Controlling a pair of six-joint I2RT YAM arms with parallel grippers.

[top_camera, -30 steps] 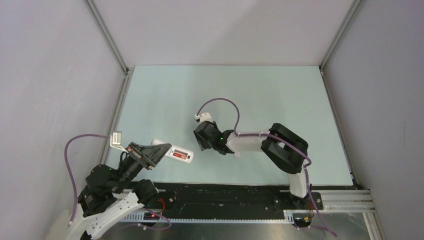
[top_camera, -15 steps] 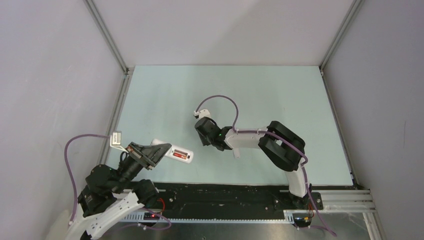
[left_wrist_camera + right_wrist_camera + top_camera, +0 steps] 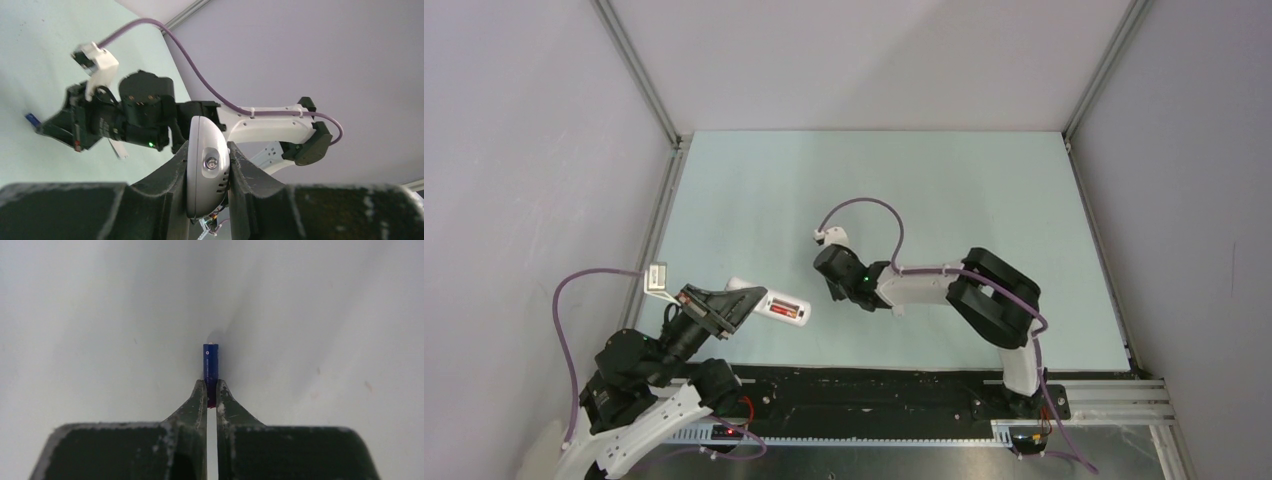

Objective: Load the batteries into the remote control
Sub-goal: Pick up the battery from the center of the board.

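From overhead, the remote control [image 3: 769,304] is seen gripped over the near left part of the pale green table [image 3: 944,190] by the left gripper [image 3: 736,302]. Its back is turned up, and a red-orange battery [image 3: 788,312] lies in the open bay. The dark blue battery [image 3: 210,362] is hidden in that view beneath the right gripper [image 3: 828,281], which is lowered near the table's middle, well apart from the remote. Only the right wrist camera shows that battery clearly: a thin, glossy cylinder with tiny pale print and a small metal cap at its far end. Its near end is pinched between the tips of the narrowly closed jaws, and its length points away from them in line. Whether the far end rests on the table cannot be told. In the left wrist view the remote's rounded end is shown as smooth white plastic with a small round window. It is clamped from both sides by dark, scuffed fingers [image 3: 170,175] drawn in tight against it. The blue battery appears there as a small tip projecting from the right gripper, beyond the remote. The table is matte and lightly speckled.
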